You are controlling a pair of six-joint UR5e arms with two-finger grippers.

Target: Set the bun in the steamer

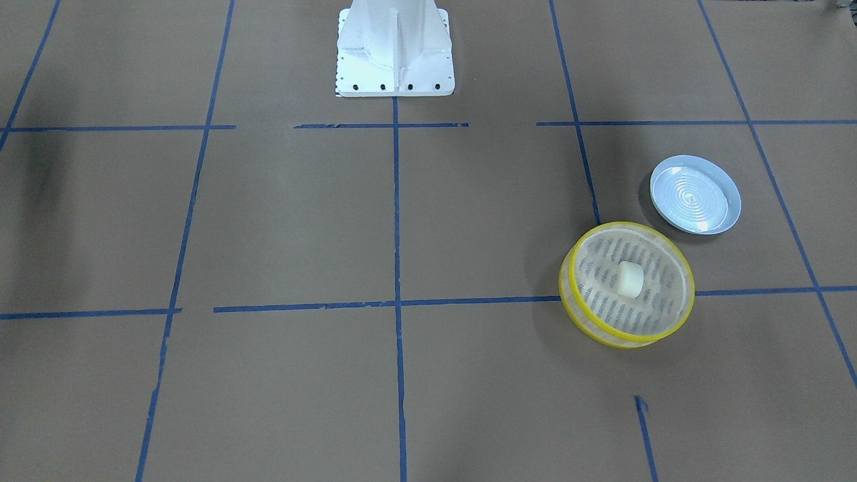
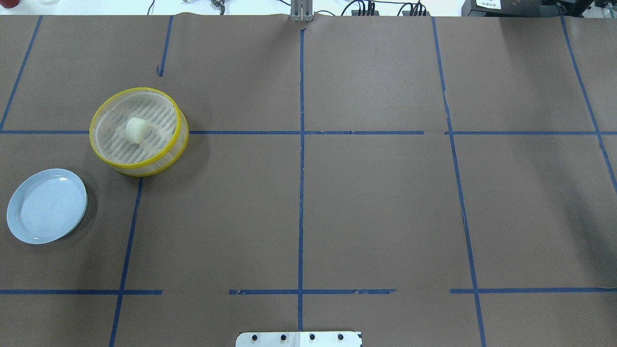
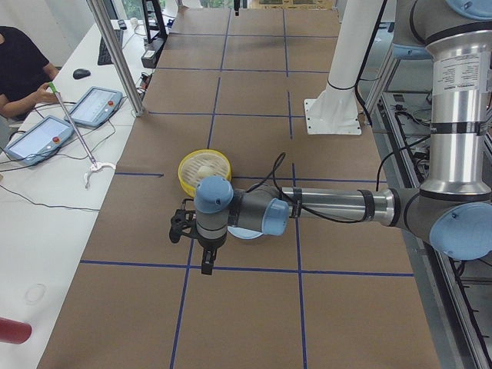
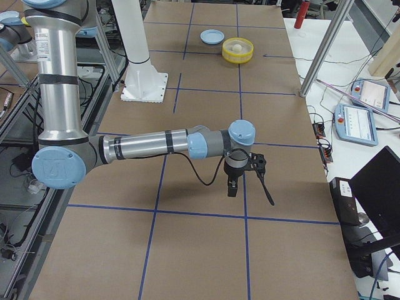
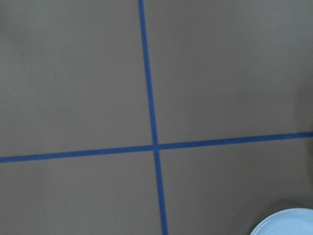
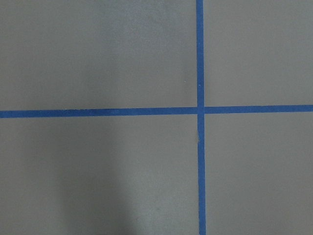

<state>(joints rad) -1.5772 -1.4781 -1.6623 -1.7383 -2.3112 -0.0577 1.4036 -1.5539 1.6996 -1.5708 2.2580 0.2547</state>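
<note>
The cream-white bun (image 1: pixel 629 278) lies inside the yellow-rimmed steamer (image 1: pixel 564 294), near the middle of its slotted floor. Both show in the overhead view, bun (image 2: pixel 134 130) and steamer (image 2: pixel 140 166), and far off in the right side view (image 4: pixel 238 57). My left gripper (image 3: pixel 175 227) hangs above the table near the steamer (image 3: pixel 184 173), apart from it. My right gripper (image 4: pixel 259 165) hangs over the table's other end. Both grippers show only in the side views, so I cannot tell whether they are open or shut.
A pale blue ridged plate (image 1: pixel 695 195) lies beside the steamer with nothing on it; it also shows in the overhead view (image 2: pixel 46 206) and at the left wrist view's corner (image 5: pixel 288 224). The white robot pedestal (image 1: pixel 395 47) stands mid-table. A person (image 3: pixel 19 69) and tablets (image 3: pixel 94 105) are at a side desk.
</note>
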